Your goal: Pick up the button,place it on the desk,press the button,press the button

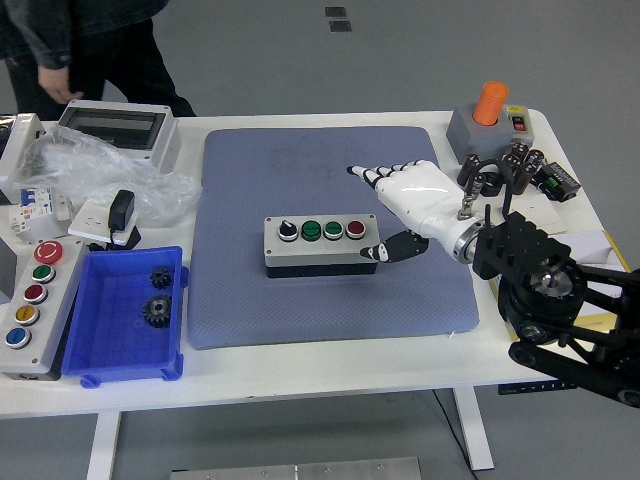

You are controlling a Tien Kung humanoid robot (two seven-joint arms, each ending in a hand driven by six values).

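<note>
The button box (320,245), grey with a black knob, two green buttons and one red button, lies flat in the middle of the blue mat (330,300). My right hand (405,205), white with black fingertips, hovers just right of the box, fingers spread and empty; its thumb (390,249) points at the box's right end, close to it. The left arm is out of view.
A blue bin (125,315) with two gears sits front left, beside a grey control panel (30,305) of coloured buttons. Plastic bag, enclosure and switches crowd the back left. An orange-knob box (487,122) and capacitors (505,170) stand back right. A person (70,50) is at the top left.
</note>
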